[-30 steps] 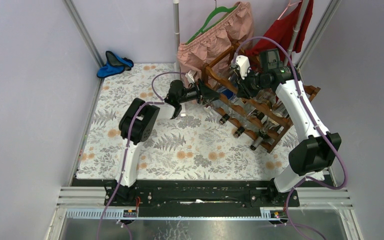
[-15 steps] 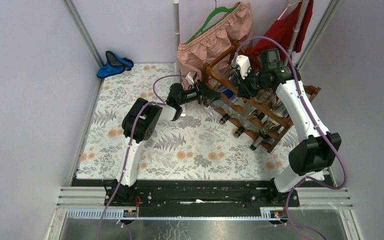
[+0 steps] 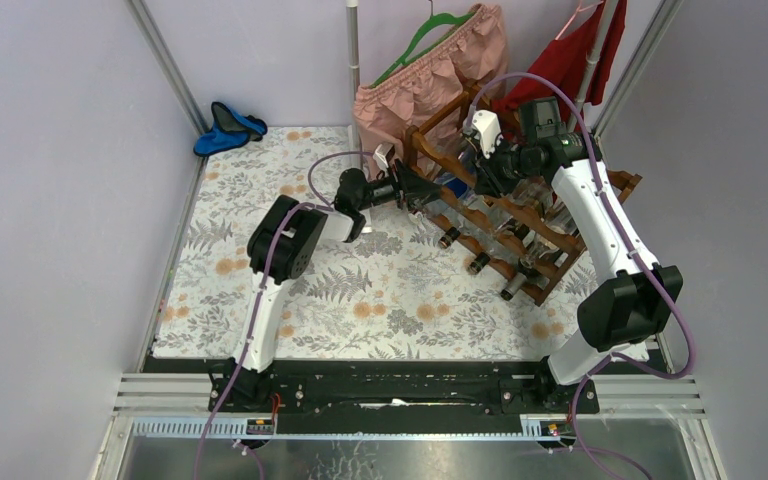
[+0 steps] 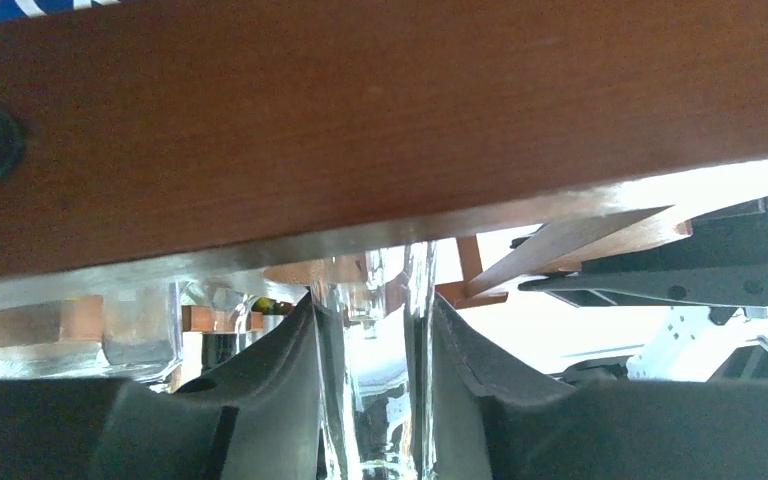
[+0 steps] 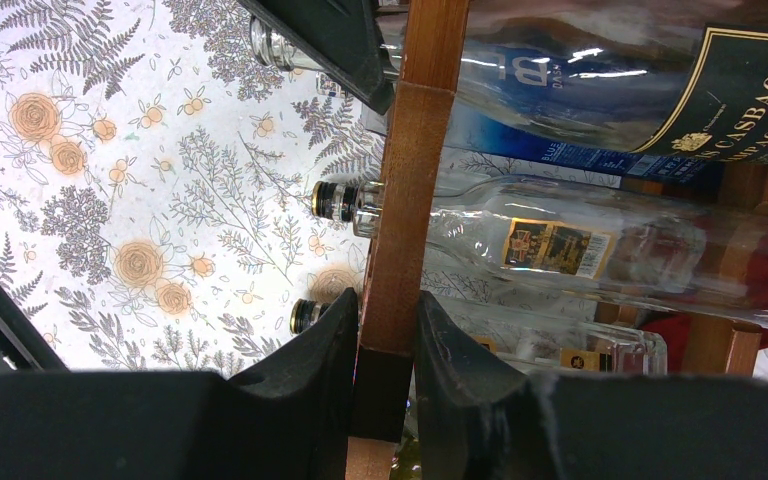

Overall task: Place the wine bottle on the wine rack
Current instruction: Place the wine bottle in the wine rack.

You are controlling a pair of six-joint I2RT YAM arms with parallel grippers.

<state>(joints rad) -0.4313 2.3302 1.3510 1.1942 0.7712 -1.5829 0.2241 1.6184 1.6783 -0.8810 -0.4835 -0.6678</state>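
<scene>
The reddish-brown wine rack (image 3: pixel 520 215) stands at the back right of the table with several bottles lying in it. My left gripper (image 3: pixel 415 190) is at the rack's left end, shut on the neck of a clear glass wine bottle (image 4: pixel 375 380). That neck rises between the dark fingers (image 4: pixel 280 380) just under a wooden rail (image 4: pixel 360 120). My right gripper (image 3: pixel 490 170) is over the rack's top. In its wrist view it is shut (image 5: pixel 385 330) on a crosswise wooden rail (image 5: pixel 405 200) of the rack.
A blue-labelled bottle (image 5: pixel 560 90), a clear labelled bottle (image 5: pixel 560 240) and a dark champagne bottle (image 5: pixel 750 90) lie in the rack. Pink (image 3: pixel 430 70) and red (image 3: pixel 570 60) garments hang behind it. Blue cloth (image 3: pixel 228 127) sits at the back left of the floral tablecloth (image 3: pixel 360 290).
The left arm has shifted slightly at the elbow, its gripper staying in place, with the bottle held. The right arm has not moved.
</scene>
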